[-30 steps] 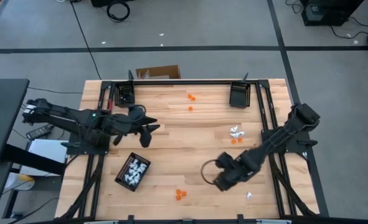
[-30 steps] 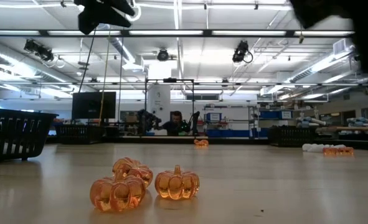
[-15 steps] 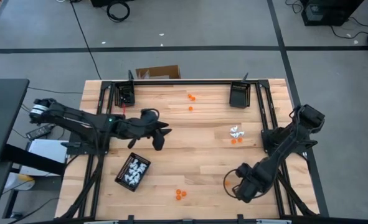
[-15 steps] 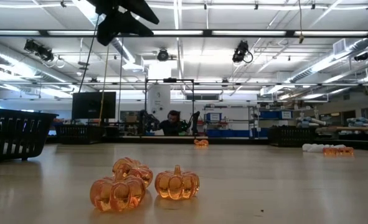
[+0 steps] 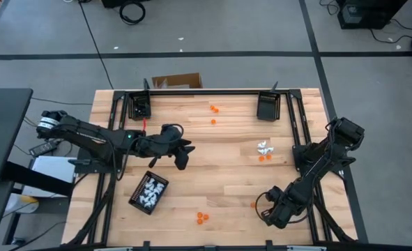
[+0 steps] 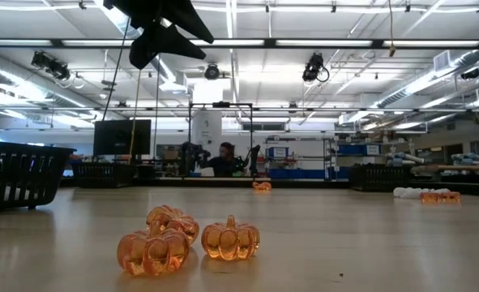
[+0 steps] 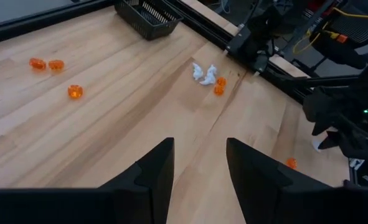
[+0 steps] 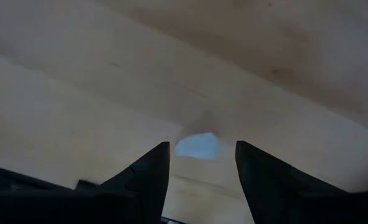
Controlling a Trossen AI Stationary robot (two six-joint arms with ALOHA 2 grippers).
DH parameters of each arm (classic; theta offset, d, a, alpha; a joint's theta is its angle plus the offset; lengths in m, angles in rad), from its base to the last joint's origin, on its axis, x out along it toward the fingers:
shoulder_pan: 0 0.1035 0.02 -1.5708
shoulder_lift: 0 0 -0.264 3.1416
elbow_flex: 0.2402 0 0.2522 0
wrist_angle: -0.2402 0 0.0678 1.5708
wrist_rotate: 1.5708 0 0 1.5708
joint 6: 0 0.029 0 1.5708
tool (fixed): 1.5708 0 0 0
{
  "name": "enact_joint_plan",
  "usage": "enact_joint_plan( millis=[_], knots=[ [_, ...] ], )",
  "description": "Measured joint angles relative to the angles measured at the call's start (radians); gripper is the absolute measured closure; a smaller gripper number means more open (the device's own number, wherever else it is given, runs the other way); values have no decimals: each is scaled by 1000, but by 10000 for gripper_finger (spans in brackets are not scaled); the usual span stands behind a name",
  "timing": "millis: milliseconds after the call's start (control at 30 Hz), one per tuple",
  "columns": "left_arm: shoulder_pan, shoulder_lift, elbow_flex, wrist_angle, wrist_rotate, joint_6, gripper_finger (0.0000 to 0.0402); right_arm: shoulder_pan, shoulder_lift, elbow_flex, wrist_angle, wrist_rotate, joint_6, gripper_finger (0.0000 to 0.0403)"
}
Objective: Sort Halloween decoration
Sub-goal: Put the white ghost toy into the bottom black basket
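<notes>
Small orange pumpkin trinkets lie on the wooden table: a pair (image 5: 212, 109) and a single one (image 5: 213, 121) at the far middle, three (image 5: 202, 217) by the near edge, seen close in the low view (image 6: 230, 239). White trinkets (image 5: 263, 147) lie with orange ones (image 5: 263, 157) at the right. My right gripper (image 5: 272, 215) points down at the near right, open, its fingers either side of a white trinket (image 8: 197, 145) on the table. My left gripper (image 7: 199, 168) hangs open over the table's left middle (image 5: 181, 155), with nothing between its fingers.
A black tray (image 5: 148, 193) holding white trinkets lies at the near left. Two more black trays (image 5: 141, 106) (image 5: 268, 107) stand at the far corners. One orange trinket (image 5: 253, 205) lies just left of my right gripper. Black frame rails (image 5: 300, 132) run along the table's sides.
My right gripper has swung toward the table's near right corner and sunk, tipping over until it points down above the white trinket. My left gripper has gone toward the table's middle and come down a little. No trinket has moved.
</notes>
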Motion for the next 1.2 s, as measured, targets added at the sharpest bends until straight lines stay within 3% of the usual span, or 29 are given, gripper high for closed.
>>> enact_joint_plan(
  millis=[200,433,933,1200],
  knots=[
    [0,0,0,-1,1,-1,246,2,8,-48,122,-1,9,213],
    [0,0,0,-4,1,0,246,1,25,-51,127,-8,10,218],
    [1,-1,0,-8,-1,46,246,-2,28,-52,126,-9,17,306],
    [1,-1,0,-9,-2,70,246,-8,28,-52,122,-4,4,321]
  ],
)
